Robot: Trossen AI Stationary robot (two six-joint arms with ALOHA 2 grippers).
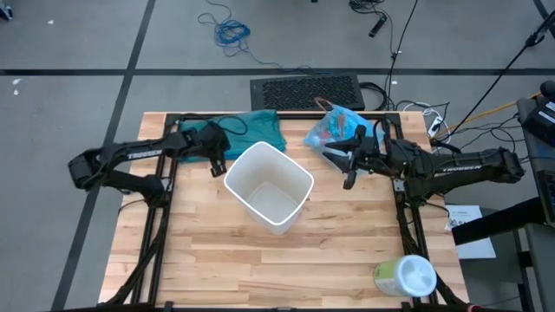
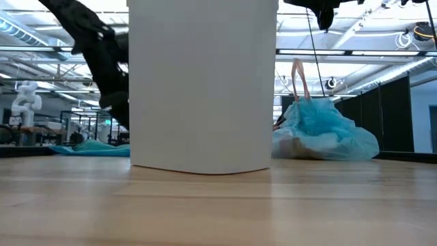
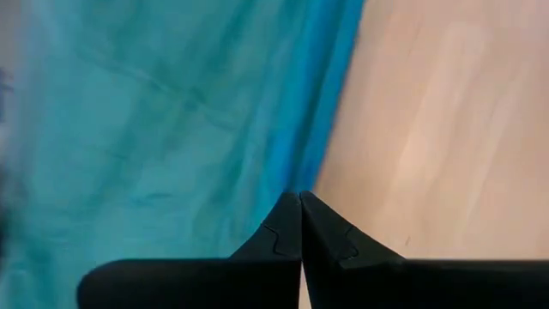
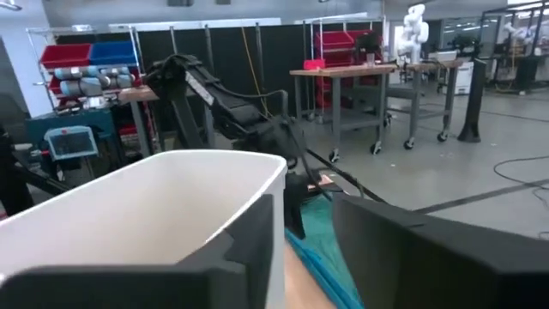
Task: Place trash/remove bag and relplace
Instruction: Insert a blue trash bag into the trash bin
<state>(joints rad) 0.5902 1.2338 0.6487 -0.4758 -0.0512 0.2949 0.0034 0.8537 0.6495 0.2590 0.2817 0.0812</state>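
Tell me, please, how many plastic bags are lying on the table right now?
2: a teal-green bag flat at the far edge left of the white bin, and a filled light-blue bag right of it. None seems hidden.

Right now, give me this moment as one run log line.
left gripper: shut, over teal bag | right gripper: open, beside white bin | tied blue bag: on table behind bin | bin: unlined

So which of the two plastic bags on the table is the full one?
The light-blue bag, bunched into a lump with stuff inside, beside the right end effector. The teal-green bag lies flat.
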